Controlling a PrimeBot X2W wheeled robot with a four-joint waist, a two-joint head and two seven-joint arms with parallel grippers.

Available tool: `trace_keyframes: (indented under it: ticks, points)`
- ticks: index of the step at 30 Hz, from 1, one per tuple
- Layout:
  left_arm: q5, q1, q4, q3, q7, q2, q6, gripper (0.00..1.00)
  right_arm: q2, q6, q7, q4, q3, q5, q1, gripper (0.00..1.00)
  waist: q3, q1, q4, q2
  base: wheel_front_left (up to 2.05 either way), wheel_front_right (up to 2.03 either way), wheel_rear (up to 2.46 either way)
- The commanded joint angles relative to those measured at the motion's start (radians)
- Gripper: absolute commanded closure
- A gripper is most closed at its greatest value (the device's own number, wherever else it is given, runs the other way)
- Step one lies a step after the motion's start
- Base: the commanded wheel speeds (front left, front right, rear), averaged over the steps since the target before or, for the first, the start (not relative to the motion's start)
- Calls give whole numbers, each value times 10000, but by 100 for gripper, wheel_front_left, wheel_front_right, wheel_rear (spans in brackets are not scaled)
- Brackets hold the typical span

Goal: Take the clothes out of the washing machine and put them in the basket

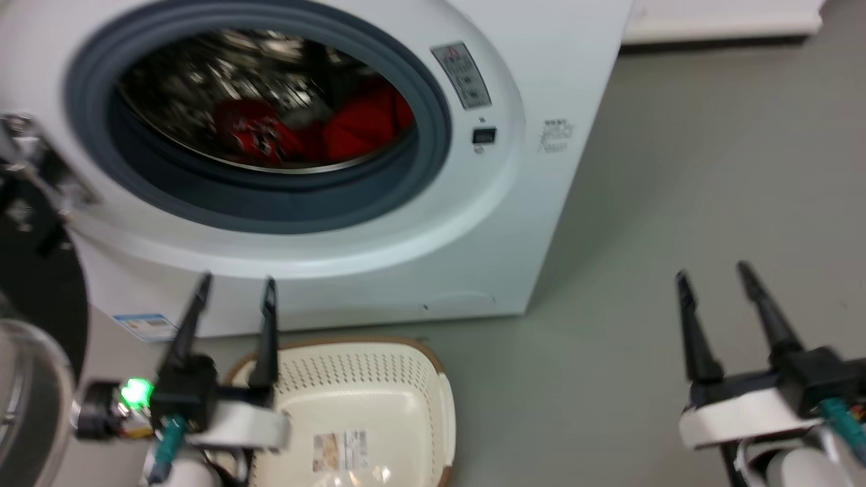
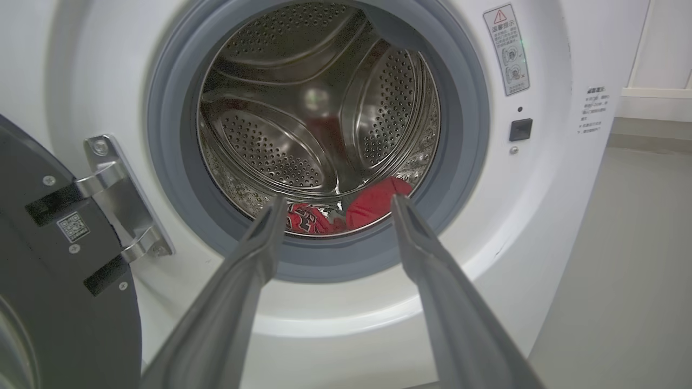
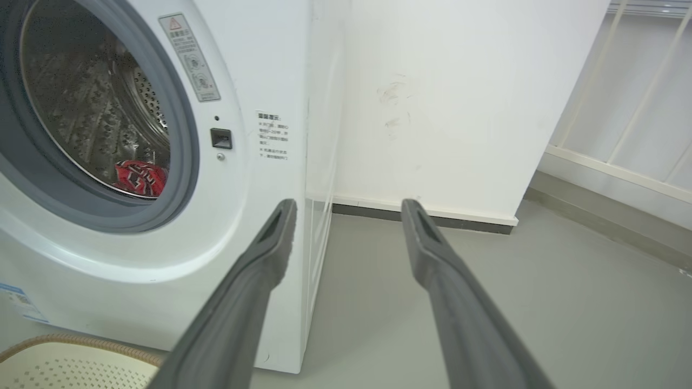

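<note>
The white washing machine (image 1: 568,61) stands with its door swung open to the left. Two red clothes lie at the bottom of its steel drum: a printed one (image 1: 254,132) (image 2: 305,217) (image 3: 139,177) on the left and a plain one (image 1: 365,122) (image 2: 373,201) on the right. The cream basket (image 1: 406,379) (image 3: 65,364) sits on the floor in front of the machine. My left gripper (image 1: 237,283) (image 2: 336,201) hangs open over the basket's left rim, pointing at the drum mouth. My right gripper (image 1: 712,270) (image 3: 348,204) is open over bare floor to the machine's right.
The open black-rimmed glass door (image 1: 34,318) (image 2: 48,259) stands at the far left on a metal hinge (image 2: 116,189). Grey floor (image 1: 710,169) spreads right of the machine. A white wall (image 3: 443,97) and a railing (image 3: 621,135) lie behind.
</note>
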Motion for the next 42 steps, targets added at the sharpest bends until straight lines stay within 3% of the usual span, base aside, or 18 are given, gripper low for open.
trace_keyframes:
  ticks: [1, 6, 7, 12, 14, 16, 18, 26, 34, 42]
  points:
    - [54, -697, 161, 172, -28, 384, -177, 0, -6, -10, -20, -160, -193, 263, -355, 0, 1452, 0, -936, 0, 0, 0, 0]
    - [82, -2520, 1077, 642, -28, 1464, -643, 0, 3, -8, -20, -277, -147, 682, -742, 0, 2871, 0, -1579, 0, 0, 0, 0]
    - [82, -2520, 1077, 642, -28, 1464, -643, 0, 3, -8, -20, -277, -147, 682, -742, 0, 2871, 0, -1579, 0, 0, 0, 0]
    - [222, -5186, 3057, 610, 293, 2641, -1174, 0, 4, -10, -20, -391, -38, 1028, -978, 0, 4048, 0, -1943, 0, 0, 0, 0]
    - [259, -6338, 3896, 461, 1027, 2929, -1303, 0, 3, -10, -20, -425, -72, 1167, -1057, 0, 4419, 0, -1989, 0, 0, 0, 0]
    - [497, -8116, 4836, 97, 2600, 3302, -1408, 0, 6, -10, -20, -461, -16, 1277, -1127, 0, 4953, 0, -2037, 0, 0, 0, 0]
    - [663, -9239, 5331, -195, 3458, 3583, -1490, 0, 3, -10, -20, -497, 87, 1266, -1215, 0, 5251, 0, -2132, 0, 0, 0, 0]
    - [406, -12775, 6926, -1636, 6085, 4743, -1571, 0, 0, -10, -20, -536, 449, 1788, -1373, 0, 6264, 0, -2522, 0, 0, 0, 0]
    - [-759, -14802, 7795, -2821, 8954, 5776, -1578, 0, 3, -10, -20, -684, 933, 2191, -1444, 0, 6826, 0, -2923, 0, 0, 0, 0]
    - [-1393, -15732, 7844, -3554, 10235, 6583, -1579, 0, 0, -10, -21, -725, 1304, 2453, -1536, 0, 7344, 0, -3277, 0, 0, 0, 0]
